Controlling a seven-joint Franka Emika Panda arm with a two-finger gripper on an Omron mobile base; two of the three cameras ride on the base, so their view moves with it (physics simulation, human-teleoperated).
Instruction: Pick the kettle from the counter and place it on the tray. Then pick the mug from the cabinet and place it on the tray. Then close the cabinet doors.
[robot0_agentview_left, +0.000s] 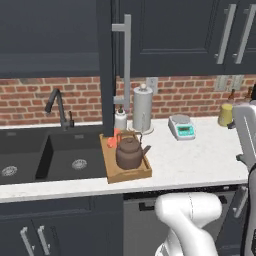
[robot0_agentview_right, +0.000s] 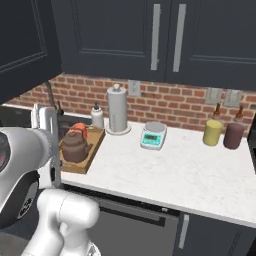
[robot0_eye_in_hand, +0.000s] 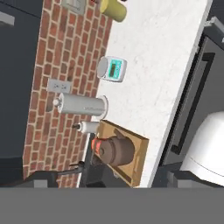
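Dark fingers (robot0_eye_in_hand: 111, 179) sit spread apart at the bottom of the hand view, grasping nothing. Well beyond them lies the tray (robot0_eye_in_hand: 138, 154) on the counter (robot0_eye_in_hand: 157, 65), carrying the kettle (robot0_eye_in_hand: 117, 151) with the mug (robot0_eye_in_hand: 99, 143) touching its far side. Farther out stand a paper towel roll (robot0_eye_in_hand: 83, 105) and a scale (robot0_eye_in_hand: 113, 69). One cabinet door (robot0_agentview_left: 106, 65) hangs open edge-on above the tray. My judgement: swinging toward its handle (robot0_agentview_left: 126, 60) could clip the kettle's arched grip, because the door edge sits right over the tray.

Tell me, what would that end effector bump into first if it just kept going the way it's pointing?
Probably the white marbled stone counter near the small digital kitchen scale; depth is hard to judge.
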